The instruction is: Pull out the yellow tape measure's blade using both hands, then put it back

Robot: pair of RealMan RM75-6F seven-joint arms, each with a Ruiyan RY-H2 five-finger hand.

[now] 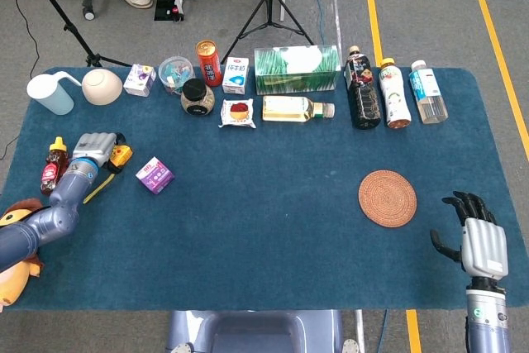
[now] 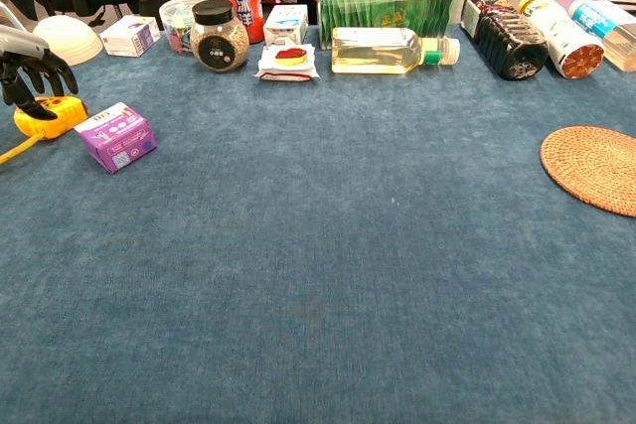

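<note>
The yellow tape measure [image 1: 121,155] lies at the table's left side, with a short length of yellow blade [image 1: 97,188] sticking out toward the front left. My left hand [image 1: 93,147] hovers over its left side. In the chest view the fingers [image 2: 36,65] curve down over the tape measure [image 2: 54,116], and one dark fingertip touches its top without closing around it. My right hand [image 1: 477,236] stays at the front right corner, fingers spread and holding nothing; the chest view does not show it.
A purple box [image 1: 154,175] sits just right of the tape measure, and a small sauce bottle [image 1: 54,164] and a plush toy [image 1: 16,229] are to its left. Jars, cartons and bottles line the back edge. A woven coaster [image 1: 388,197] lies at the right.
</note>
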